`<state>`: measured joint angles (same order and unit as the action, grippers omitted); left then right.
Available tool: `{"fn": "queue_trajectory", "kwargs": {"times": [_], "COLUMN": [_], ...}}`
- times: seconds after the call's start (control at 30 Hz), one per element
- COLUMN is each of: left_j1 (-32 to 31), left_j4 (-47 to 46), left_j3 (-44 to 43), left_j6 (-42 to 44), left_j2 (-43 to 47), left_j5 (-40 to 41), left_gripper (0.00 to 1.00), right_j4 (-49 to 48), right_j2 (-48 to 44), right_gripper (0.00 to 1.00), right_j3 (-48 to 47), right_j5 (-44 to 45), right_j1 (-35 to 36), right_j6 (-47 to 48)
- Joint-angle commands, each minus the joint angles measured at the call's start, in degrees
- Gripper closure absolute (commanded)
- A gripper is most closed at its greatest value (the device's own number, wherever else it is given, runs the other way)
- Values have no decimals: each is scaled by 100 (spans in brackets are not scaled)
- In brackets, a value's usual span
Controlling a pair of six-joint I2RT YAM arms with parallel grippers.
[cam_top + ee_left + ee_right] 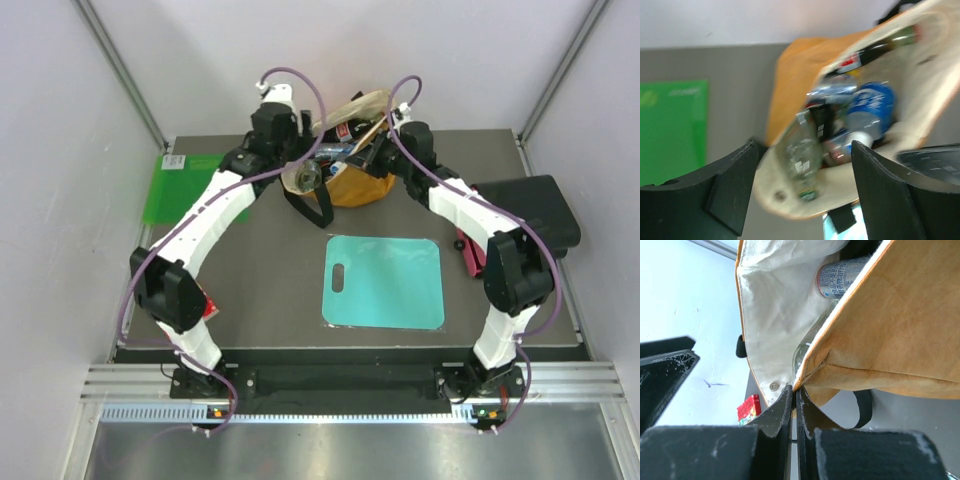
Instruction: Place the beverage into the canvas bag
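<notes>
1. A teal cutting mat [383, 281] lies mid-surface [270, 290], nearest the arm bases.
2. Beyond it, the right hand [794, 392] pinches the rim of the canvas bag [358, 188], while the left hand [804, 150] hangs spread at the bag's mouth.
3. The bag sits at the far middle, with a clear bottle [801, 157] and a blue can [871, 102] inside.

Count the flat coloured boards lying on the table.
2. The green rectangular board lies far left; the teal rounded board with a handle slot lies in the middle. None else shows.
</notes>
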<state>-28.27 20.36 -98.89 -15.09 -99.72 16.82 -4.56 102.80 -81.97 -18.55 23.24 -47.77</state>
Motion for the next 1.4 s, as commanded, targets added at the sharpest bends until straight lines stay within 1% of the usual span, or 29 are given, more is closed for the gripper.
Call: {"fn": "queue_trajectory", "kwargs": {"times": [0.0,0.07,0.1,0.13,0.2,0.27,0.37,0.4,0.47,0.5,0.53,0.57,0.6,0.63,0.67,0.73,0.77,0.83,0.87,0.9,0.93,0.97,1.0,1.1,1.13,1.2,1.23,1.27,1.37], "left_j1": [436,489,542,559,568,568,568,568,577,595,603,612,638,647,656,735,770,858,858,858,858,858,858,858,858,858,858,867,867], "left_j4": [1128,1015,814,699,540,522,610,557,338,311,311,328,328,328,198,-40,-197,-532,-533,-429,-393,-392,-445,-752,-805,-884,-998,-1042,-1139], "left_j3": [333,650,930,1038,1179,1144,1030,1021,951,864,732,426,258,74,-268,-621,-1005,-1490,-2128,-2482,-2799,-3246,-3346,-3286,-3233,-3023,-2804,-2698,-2477], "left_j6": [-494,-582,-670,-705,-828,-960,-1127,-1154,-1267,-1294,-1312,-1356,-1365,-1374,-1417,-1479,-1575,-1663,-1638,-1620,-1620,-1620,-1637,-1699,-1681,-1620,-1602,-1611,-1576], "left_j2": [550,725,761,796,718,499,138,59,-161,-266,-467,-574,-662,-845,-917,-1101,-1163,-1417,-1514,-1628,-1829,-1892,-1937,-1937,-1972,-1946,-1920,-1902,-1840], "left_j5": [104,-99,-222,-536,-723,-882,-820,-855,-865,-908,-943,-961,-961,-952,-874,-943,-1031,-1189,-1146,-1067,-1058,-1058,-1058,-1093,-1110,-1102,-1024,-1005,-1101], "left_gripper": [20,19,19,19,19,21,23,24,28,44,54,63,85,95,100,100,100,100,100,100,100,100,100,100,100,100,100,100,100], "right_j4": [-1478,-1417,-1416,-1408,-1381,-1364,-1372,-1381,-1399,-1407,-1416,-1399,-1381,-1198,-1084,-942,-890,-749,-557,-512,-520,-746,-853,-1073,-1143,-1475,-1617,-1766,-2075], "right_j2": [-692,-683,-674,-674,-648,-613,-569,-551,-481,-455,-419,-341,-279,-209,1,256,501,766,976,1048,1083,1049,1005,794,689,557,400,320,39], "right_gripper": [100,100,100,100,100,100,100,100,100,100,100,100,100,100,100,100,100,100,100,100,100,100,100,100,100,100,100,100,100], "right_j3": [-855,-899,-908,-917,-969,-1031,-1110,-1136,-1206,-1233,-1268,-1364,-1435,-1548,-1872,-2233,-2601,-3041,-3479,-3657,-3781,-3730,-3634,-3221,-2932,-2554,-2125,-1930,-1288], "right_j5": [-44,-9,0,17,35,44,79,88,88,79,79,79,88,88,79,18,-17,-88,-88,-79,-70,-62,-18,-9,-17,-70,-88,-114,-342], "right_j1": [-215,-215,-215,-224,-224,-224,-224,-215,-215,-224,-224,-224,-224,-233,-241,-303,-329,-417,-452,-496,-522,-540,-549,-549,-549,-558,-558,-567,-584], "right_j6": [-119,-75,-66,-66,-66,-75,-110,-119,-163,-171,-163,-154,-128,-23,13,48,22,-39,-48,-74,-136,-188,-232,-207,-207,-259,-285,-312,-295]}}
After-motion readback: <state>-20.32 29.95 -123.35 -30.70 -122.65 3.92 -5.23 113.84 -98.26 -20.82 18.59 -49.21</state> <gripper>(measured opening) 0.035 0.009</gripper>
